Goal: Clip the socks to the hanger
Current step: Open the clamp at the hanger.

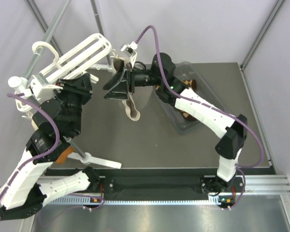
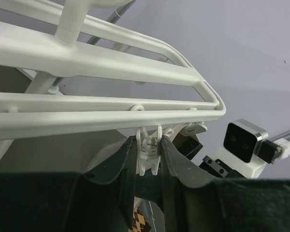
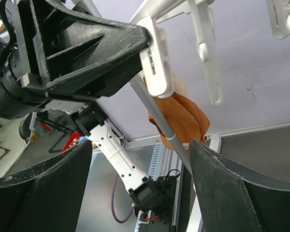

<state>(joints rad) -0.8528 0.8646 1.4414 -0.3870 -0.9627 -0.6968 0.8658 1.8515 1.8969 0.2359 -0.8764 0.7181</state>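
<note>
At the far left of the table, the white hanger (image 1: 82,50) leans tilted against the frame. The black left arm covers its lower end, so the overhead view hides what happens there. The left wrist view supplies it: the left gripper (image 2: 148,145) is closed on a small white clip (image 2: 149,151) dangling from the hanger's outer bar, one finger pressed to each side. Whether the clip's mouth is sprung open cannot be made out. A scrap of diamond pattern shows at the bottom edge, between the fingers. Towards the middle, a beige sock (image 1: 133,110) hangs down. Its upper part is hidden behind the right gripper (image 3: 141,145), so what holds it there is unclear. That gripper's fingers stand wide apart with nothing between them. Behind them an orange sock (image 3: 181,116) hangs by a grey pole (image 3: 160,121). On the right, the right arm mostly covers a clear bin (image 1: 212,104) with brown fabric (image 1: 191,85) inside, too hidden to identify.
</note>
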